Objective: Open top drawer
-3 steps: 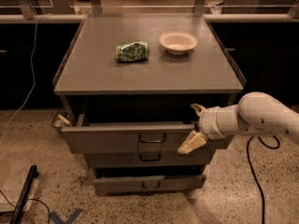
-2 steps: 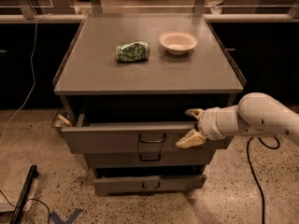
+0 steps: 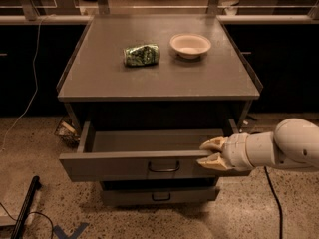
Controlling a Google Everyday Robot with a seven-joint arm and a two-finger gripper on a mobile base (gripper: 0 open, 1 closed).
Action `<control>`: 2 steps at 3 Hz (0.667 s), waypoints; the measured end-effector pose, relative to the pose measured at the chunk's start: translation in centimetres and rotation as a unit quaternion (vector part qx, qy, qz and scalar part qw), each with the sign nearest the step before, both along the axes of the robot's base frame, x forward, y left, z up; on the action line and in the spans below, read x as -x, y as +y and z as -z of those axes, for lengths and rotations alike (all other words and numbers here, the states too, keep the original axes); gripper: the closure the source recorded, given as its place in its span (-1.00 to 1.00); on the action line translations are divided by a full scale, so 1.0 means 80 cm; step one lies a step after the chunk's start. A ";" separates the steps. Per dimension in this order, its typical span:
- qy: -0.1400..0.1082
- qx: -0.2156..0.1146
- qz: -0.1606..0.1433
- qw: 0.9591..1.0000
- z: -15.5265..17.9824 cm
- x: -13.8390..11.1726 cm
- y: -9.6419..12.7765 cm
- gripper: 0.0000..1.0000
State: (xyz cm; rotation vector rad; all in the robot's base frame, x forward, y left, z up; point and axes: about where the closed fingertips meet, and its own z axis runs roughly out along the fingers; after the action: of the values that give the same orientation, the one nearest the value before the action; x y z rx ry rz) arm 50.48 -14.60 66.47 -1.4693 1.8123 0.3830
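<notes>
The top drawer [image 3: 119, 166] of the grey metal cabinet [image 3: 224, 81] stands pulled out. Its shallow grey inside [image 3: 149, 140] shows and looks empty. A small metal loop handle [image 3: 163, 167] sits at the middle of its flat front. My gripper [image 3: 210, 154] comes in from the right on a white arm [image 3: 279, 148]. Its two cream fingers [image 3: 213, 144] pinch the top edge of the drawer front, to the right of the handle, one finger inside and one against the face. A narrower lower drawer [image 3: 159, 195] is partly open beneath it.
On the cabinet top lie a green can [image 3: 141, 55] and a white bowl [image 3: 190, 45]. A black cable [image 3: 275, 203] runs down the floor at the right. A black pole [image 3: 25, 208] lies on the floor at the left. Dark counters stand behind.
The gripper's fingers have drawn together onto the drawer front's top edge. The top drawer has slid further out toward the camera, so its inside now shows.
</notes>
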 end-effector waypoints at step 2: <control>0.000 0.000 0.000 1.000 -0.003 0.001 0.000 0.52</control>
State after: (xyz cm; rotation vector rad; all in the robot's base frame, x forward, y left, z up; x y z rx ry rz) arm 50.42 -14.60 66.70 -1.4693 1.8123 0.3831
